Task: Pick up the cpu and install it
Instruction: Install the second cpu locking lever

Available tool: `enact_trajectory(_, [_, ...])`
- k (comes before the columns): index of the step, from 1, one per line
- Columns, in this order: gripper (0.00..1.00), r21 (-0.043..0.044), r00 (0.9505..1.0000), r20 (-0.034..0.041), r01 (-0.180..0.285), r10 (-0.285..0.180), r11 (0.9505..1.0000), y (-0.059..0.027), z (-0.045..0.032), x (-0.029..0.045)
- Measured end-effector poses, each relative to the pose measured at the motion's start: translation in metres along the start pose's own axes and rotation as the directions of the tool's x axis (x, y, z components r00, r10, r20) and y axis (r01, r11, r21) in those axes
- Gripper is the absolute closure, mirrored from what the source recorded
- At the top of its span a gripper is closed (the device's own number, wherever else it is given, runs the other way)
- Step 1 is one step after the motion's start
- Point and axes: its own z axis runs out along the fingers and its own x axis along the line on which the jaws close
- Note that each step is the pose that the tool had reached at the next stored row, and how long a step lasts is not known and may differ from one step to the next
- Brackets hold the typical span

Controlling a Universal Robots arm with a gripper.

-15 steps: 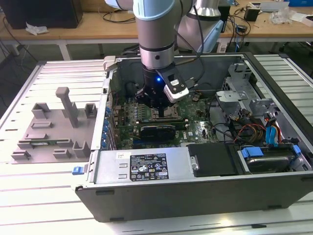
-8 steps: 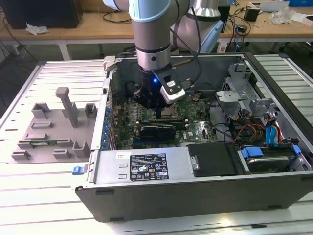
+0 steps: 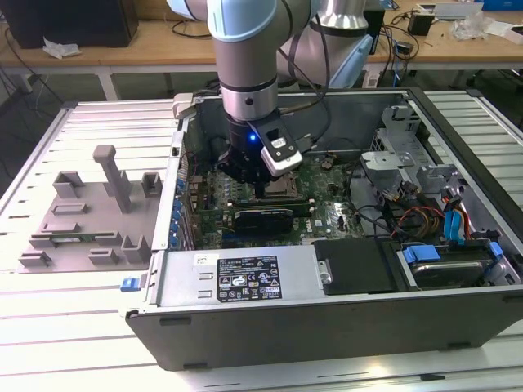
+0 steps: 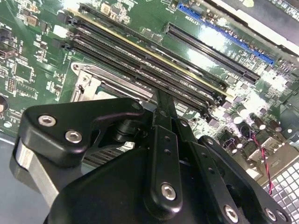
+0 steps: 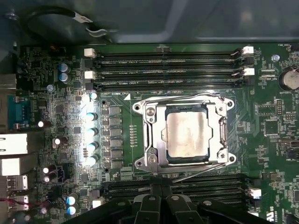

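Note:
The cpu [image 5: 187,134], a flat square chip with a silvery top, lies in the socket on the green motherboard [image 5: 117,93], inside the metal bracket [image 5: 150,114]. My gripper [image 5: 161,190] hovers just beside the socket, over the memory slots along one side of it, shut and holding nothing. In the second wrist view my gripper [image 4: 162,100] reaches past a corner of the bracket [image 4: 86,80]. In the exterior view my gripper [image 3: 260,184] hangs low inside the open computer case [image 3: 327,327], over the middle of the motherboard [image 3: 327,216].
Memory slots [image 5: 168,60] run on both sides of the socket. A grey plastic tray [image 3: 82,214] with upright blocks lies on the table at the exterior view's left. The power supply [image 3: 245,279], drive bays [image 3: 409,163] and cables [image 3: 458,224] crowd the case.

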Motion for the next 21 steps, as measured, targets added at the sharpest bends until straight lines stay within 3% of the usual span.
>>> enact_trajectory(3, [0.89, -0.0193, 1.0, 0.0003, -0.001, 0.001, 0.9998, 0.0, 0.0004, 0.0001])
enact_trajectory(4, [0.89, -0.0316, 1.0, 0.0012, -0.002, 0.002, 0.9995, -0.0009, 0.0004, 0.0002])
enact_trajectory(9, [0.89, -0.0699, 1.0, 0.0012, -0.005, 0.005, 0.9975, -0.0151, 0.0004, -0.0003])
enact_trajectory(11, [0.89, -0.1053, 1.0, 0.0017, -0.008, 0.008, 0.9944, -0.0189, 0.0004, -0.0004])
enact_trajectory(13, [0.89, -0.1313, 0.9999, 0.0022, -0.009, 0.01, 0.9913, -0.0217, 0.0005, -0.0004])
enact_trajectory(17, [0.89, -0.1655, 0.9999, 0.0024, -0.012, 0.012, 0.9861, -0.0325, 0.0019, -0.0006])
enact_trajectory(21, [0.89, -0.1883, 0.9999, 0.0034, -0.013, 0.014, 0.982, -0.0398, 0.0046, 0.0019])
